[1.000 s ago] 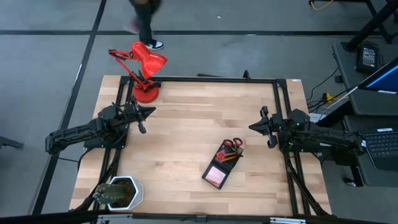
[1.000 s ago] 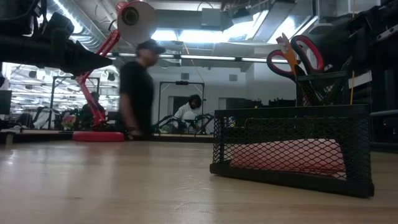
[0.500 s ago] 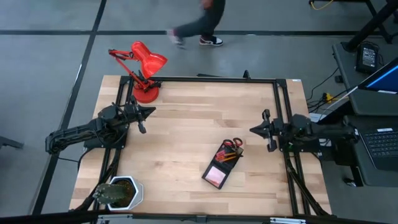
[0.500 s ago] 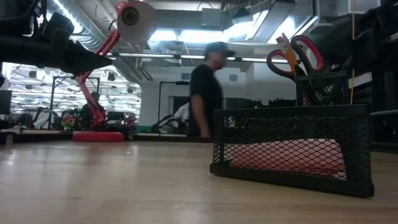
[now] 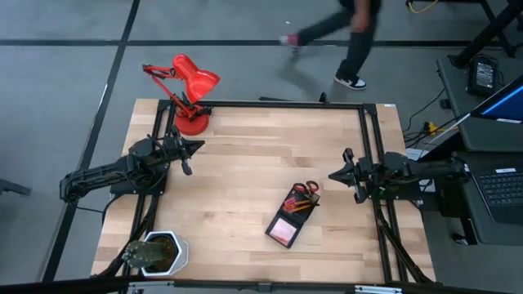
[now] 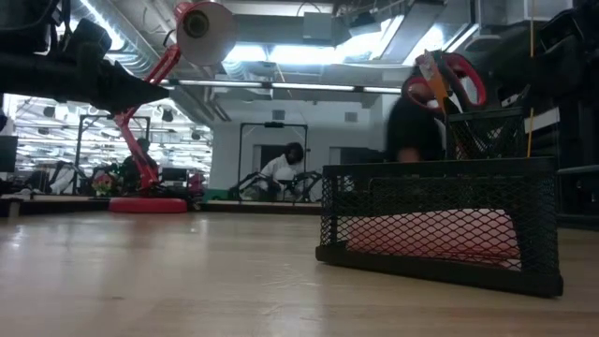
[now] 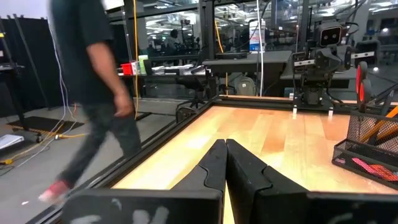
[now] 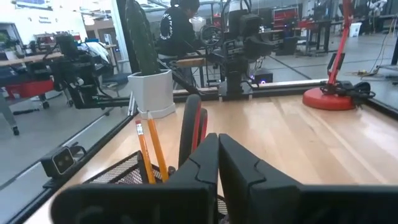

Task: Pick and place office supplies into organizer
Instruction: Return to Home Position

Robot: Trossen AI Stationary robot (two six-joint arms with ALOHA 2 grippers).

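The black mesh organizer [image 5: 292, 215] sits on the light wooden bench [image 5: 245, 139], right of centre and turned at a slant. From above, the red-handled scissors [image 5: 306, 189] show at its far end, the orange-tan pencils [image 5: 301, 204] beside them, and the pink square sticky-note pad [image 5: 284, 229] lies in its near, flat compartment.

The low view adds what the overhead one cannot: the scissors [image 6: 449, 80] and a pencil [image 6: 432, 75] stand upright in a taller cup at the back of the organizer [image 6: 430, 215], and the pink pad [image 6: 435, 234] shows through the mesh wall. Pens and eraser pieces cannot be made out in any view.

The left end effector [image 5: 196, 148] hangs over the bench's left side, well apart from the organizer. Its wrist camera shows its two fingers [image 7: 211, 165] pressed together and holding nothing.

The right end effector [image 5: 333, 173] hovers near the right edge, just right of the organizer. Its wrist view shows its fingers [image 8: 239, 158] closed and empty, with the scissors [image 8: 193, 127] and two pencils [image 8: 149, 152] just beyond them.

A red desk lamp [image 5: 188, 86] stands at the far left corner and a green plant in a white pot [image 5: 159, 251] at the near left corner (both apart from the organizer). A person [image 5: 347, 33] walks on the floor behind the bench.
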